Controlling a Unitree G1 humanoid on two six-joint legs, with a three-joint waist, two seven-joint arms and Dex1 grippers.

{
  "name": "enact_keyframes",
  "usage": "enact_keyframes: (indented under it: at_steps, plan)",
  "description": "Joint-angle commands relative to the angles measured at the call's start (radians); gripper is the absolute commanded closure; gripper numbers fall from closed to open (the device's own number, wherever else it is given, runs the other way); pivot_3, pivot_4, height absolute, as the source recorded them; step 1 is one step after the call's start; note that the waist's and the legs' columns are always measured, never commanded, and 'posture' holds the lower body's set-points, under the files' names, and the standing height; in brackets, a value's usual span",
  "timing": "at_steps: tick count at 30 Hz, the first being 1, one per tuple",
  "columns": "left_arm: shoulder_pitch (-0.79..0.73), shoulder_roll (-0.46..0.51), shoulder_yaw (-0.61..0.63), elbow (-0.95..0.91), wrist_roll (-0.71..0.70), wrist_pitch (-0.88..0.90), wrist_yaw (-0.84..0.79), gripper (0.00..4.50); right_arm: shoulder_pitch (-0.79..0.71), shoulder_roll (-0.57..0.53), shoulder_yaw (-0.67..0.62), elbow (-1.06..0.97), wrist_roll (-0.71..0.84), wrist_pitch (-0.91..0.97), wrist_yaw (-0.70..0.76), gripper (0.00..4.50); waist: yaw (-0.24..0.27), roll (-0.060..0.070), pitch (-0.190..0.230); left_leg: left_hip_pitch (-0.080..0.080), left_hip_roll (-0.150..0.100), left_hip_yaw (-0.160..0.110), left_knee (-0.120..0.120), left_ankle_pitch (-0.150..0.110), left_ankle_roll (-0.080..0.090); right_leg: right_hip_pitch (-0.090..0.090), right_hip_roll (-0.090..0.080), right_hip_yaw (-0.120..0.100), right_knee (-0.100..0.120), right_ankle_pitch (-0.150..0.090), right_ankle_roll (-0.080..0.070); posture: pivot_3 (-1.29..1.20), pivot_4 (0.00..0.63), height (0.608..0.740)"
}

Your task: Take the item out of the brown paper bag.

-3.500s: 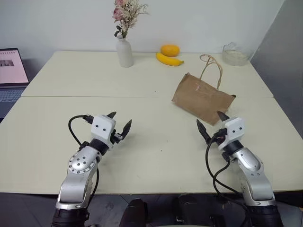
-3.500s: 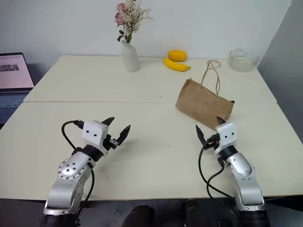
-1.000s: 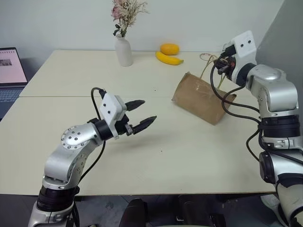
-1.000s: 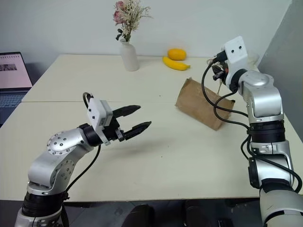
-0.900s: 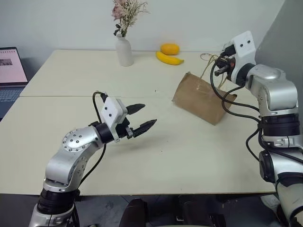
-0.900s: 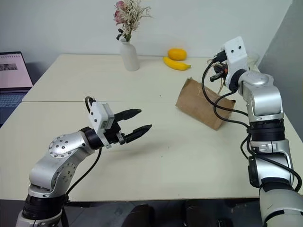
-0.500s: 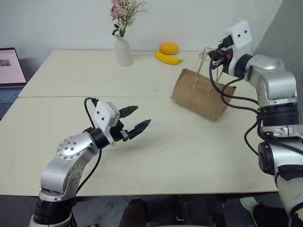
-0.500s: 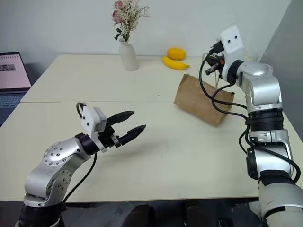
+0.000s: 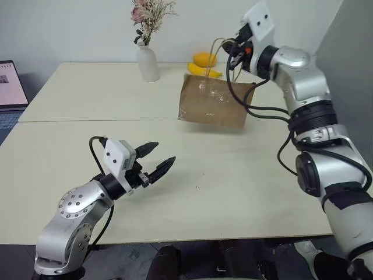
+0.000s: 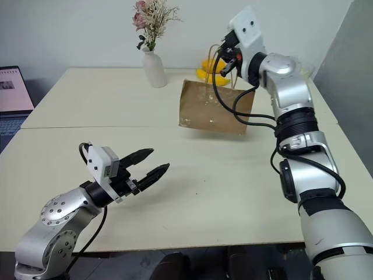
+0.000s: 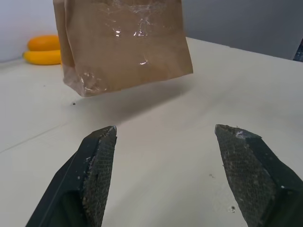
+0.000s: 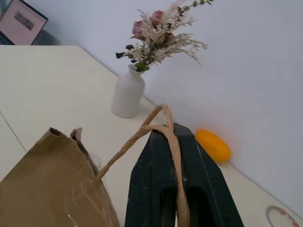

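Lifted clear of the table [image 9: 233, 175] since a second ago, the brown paper bag [image 9: 213, 105] is now hung in the air, carried leftward and tilted, with its shadow cast on the tabletop below. It is held by its tan loop handles [image 12: 161, 127], which are pinched between the pressed-together fingers of the right gripper [image 9: 234, 49]; in the right wrist view the handle cord is seen draped over the closed black fingers [image 12: 163, 189]. The left gripper [image 9: 154, 165] has been drawn back and higher toward the near left of the table, fingers spread wide, nothing held, pointed toward the bag but well apart from it. In the left wrist view the bag's bottom edge is seen off the surface, with shiny clear tape on its side. The item cannot be seen; whether it is inside the bag cannot be told. A white vase [image 9: 147, 64] with dried flowers is stood at the far side, and a banana [image 11: 42, 57] and orange fruit [image 11: 43, 42] are seen behind the bag. A laptop [image 9: 9, 81] is placed at the far left edge.
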Motion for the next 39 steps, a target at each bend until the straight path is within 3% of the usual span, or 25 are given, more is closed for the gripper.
enact_keyframes:
  at_steps: [1,11,23,39]
  plan:
    - [0.013,0.004,0.037,-0.047,-0.011,-0.028,0.01,1.02,-0.073,0.031,-0.002,0.014,-0.014,-0.065,-0.015,4.48,0.0,0.0,0.0,0.0,0.0,0.0,0.0,0.0,0.0,0.0,0.0,0.0,0.0,0.0,0.0,0.0,0.15,0.74]
    - [0.041,0.007,0.045,-0.065,0.0,-0.032,0.029,1.02,-0.093,0.133,0.027,0.128,-0.057,-0.217,-0.007,4.48,0.001,0.0,0.0,0.0,-0.001,0.0,0.0,0.0,0.0,0.0,-0.001,0.0,0.0,0.0,0.0,0.0,0.15,0.74]
    - [0.021,0.012,0.023,-0.064,0.016,-0.032,0.04,1.02,-0.111,0.16,0.062,0.255,-0.155,-0.387,-0.052,4.48,0.0,0.0,0.0,0.0,0.0,0.0,0.0,0.0,0.0,0.0,-0.001,0.0,0.0,0.0,0.0,0.0,0.15,0.74]
    - [-0.021,0.03,0.002,-0.046,0.017,-0.024,0.036,1.02,-0.112,0.148,0.052,0.253,-0.17,-0.338,-0.08,4.48,0.0,0.0,0.0,0.0,-0.001,0.0,0.0,0.0,0.0,0.0,-0.001,0.0,0.0,0.0,0.0,0.0,0.15,0.74]
